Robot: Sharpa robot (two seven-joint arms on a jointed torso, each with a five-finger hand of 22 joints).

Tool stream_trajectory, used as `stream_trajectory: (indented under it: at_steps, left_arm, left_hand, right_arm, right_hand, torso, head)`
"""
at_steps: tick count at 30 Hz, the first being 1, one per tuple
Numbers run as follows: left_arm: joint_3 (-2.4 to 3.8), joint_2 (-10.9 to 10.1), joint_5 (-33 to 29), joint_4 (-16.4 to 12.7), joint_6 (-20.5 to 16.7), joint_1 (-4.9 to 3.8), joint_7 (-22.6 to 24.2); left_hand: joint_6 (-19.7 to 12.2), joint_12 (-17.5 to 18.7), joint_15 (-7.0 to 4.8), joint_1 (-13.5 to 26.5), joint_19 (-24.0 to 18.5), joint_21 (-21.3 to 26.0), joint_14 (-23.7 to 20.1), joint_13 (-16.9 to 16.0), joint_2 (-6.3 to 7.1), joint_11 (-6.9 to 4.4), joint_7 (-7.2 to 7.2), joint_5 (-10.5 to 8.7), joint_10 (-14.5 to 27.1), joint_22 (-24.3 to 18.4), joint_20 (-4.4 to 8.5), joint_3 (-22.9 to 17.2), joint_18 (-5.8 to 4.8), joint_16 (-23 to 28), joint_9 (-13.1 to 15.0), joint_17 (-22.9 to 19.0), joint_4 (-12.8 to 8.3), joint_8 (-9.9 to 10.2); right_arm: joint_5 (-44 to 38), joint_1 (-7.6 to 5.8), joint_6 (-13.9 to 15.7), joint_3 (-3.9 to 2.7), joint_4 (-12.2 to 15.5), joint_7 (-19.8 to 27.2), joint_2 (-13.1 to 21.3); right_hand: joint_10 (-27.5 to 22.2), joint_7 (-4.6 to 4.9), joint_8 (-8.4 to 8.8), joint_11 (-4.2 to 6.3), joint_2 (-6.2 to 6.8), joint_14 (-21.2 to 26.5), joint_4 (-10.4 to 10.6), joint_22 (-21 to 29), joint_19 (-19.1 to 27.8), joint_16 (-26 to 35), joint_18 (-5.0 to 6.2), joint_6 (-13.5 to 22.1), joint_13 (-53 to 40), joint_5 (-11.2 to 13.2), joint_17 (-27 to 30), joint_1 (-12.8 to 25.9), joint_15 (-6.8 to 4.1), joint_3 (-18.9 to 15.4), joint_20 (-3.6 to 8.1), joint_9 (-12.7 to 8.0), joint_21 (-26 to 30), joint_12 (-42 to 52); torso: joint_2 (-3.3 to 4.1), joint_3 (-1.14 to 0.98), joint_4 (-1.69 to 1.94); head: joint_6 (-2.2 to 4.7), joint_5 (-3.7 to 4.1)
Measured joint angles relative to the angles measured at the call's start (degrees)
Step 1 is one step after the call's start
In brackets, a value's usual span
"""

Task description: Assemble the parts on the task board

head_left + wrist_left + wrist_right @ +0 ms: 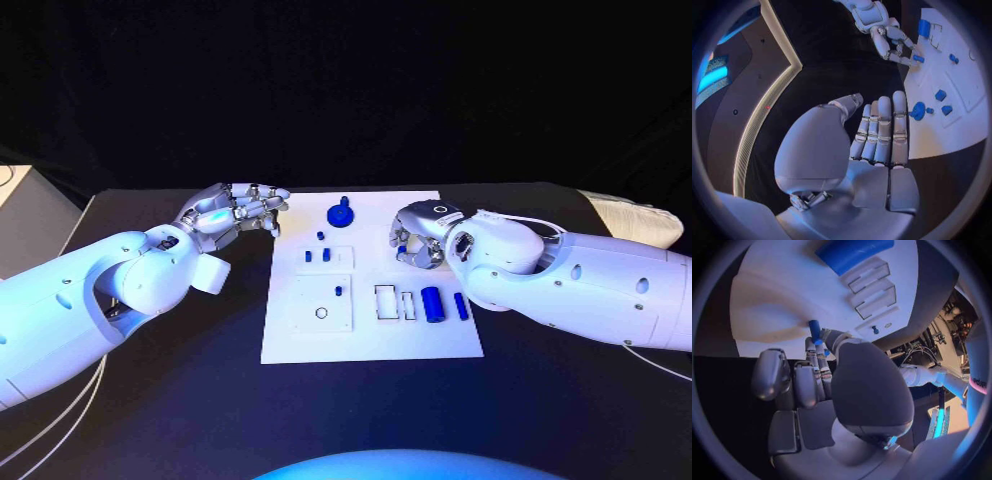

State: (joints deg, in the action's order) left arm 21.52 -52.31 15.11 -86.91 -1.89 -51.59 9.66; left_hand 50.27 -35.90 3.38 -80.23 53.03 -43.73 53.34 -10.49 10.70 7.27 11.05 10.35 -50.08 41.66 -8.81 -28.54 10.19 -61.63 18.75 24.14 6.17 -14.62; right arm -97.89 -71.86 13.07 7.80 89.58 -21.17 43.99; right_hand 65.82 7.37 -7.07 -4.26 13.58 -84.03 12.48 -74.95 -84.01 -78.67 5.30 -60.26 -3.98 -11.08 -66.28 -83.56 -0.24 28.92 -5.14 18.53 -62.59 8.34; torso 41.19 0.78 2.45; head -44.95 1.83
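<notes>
Currently the right silver many-fingered hand [420,238] sits low over the right edge of the flat white rectangular task board [371,340], fingers curled inward. In the right wrist view the fingertips [821,347] pinch a small blue cylindrical peg [814,330], which stands out beyond them just above the board's surface.

The left silver many-fingered hand [235,210] hovers just off the board's left far corner. Its fingers [882,127] lie straight and close side by side, with the thumb set slightly apart; they hold nothing and touch nothing.

On the board, a round blue knob-like part [342,213] stands near the far edge, between the two hands. Several tiny blue pegs [317,255] stand in the middle area. Toward the near right, a thick blue cylinder [431,302] lies beside a thinner blue rod [462,306], next to outlined rectangular recesses [394,302]. A small dark ring [322,313] lies on the near left section.

No readable writing or brand marks can be made out on the board or parts.
</notes>
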Motion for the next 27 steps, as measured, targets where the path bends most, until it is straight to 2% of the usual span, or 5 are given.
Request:
stream_trajectory:
  at_steps: [27]
  left_arm:
    - [0.00,-0.01,0.00,0.02,-0.04,0.00,-0.08]
  left_hand:
    - [0.00,0.00,0.00,0.00,0.21,-0.02,0.00,0.05,0.00,0.00,0.00,0.00,0.00,-0.15,-0.21,0.00,0.00,0.00,0.00,0.00,0.00,0.00]
  right_arm:
    - [-3.31,0.49,-0.69,0.11,-0.32,-1.16,-0.51]
  right_hand:
    - [0.68,0.31,-0.67,-0.11,0.00,0.00,-1.42,0.02,0.01,0.01,0.00,-0.86,0.02,0.02,0.34,0.00,0.00,2.35,0.00,0.44,0.01,-1.38]
  torso:
    - [-0.04,-0.01,0.01]
  head:
    - [-0.23,-0.02]
